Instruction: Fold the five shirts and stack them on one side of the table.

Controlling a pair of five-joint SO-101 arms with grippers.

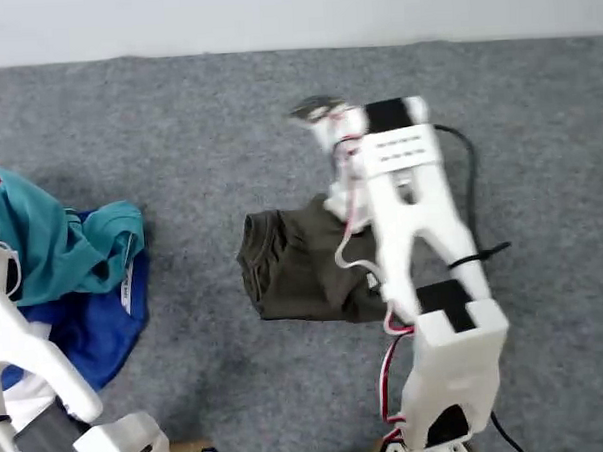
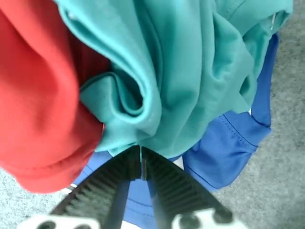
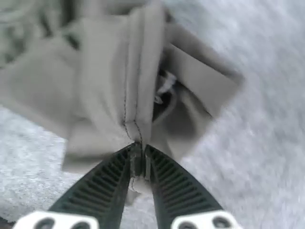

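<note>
Mid-table, olive shirt [image 1: 298, 266] lies under right arm [image 1: 422, 231] — teal shirt [image 1: 52, 242] heaped on blue shirt [image 1: 86, 335], far left.

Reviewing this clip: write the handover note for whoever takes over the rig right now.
Left gripper: shut and empty above the crumpled teal cotton shirt, heaped with the royal-blue shirt and the red shirt by the left arm.
Right gripper: shut on a seam of the olive-green shirt, mid-table.
Done: olive shirt looks partly folded; no stack yet.
Left: finish it, fold the heap, stack everything on one side.
</note>
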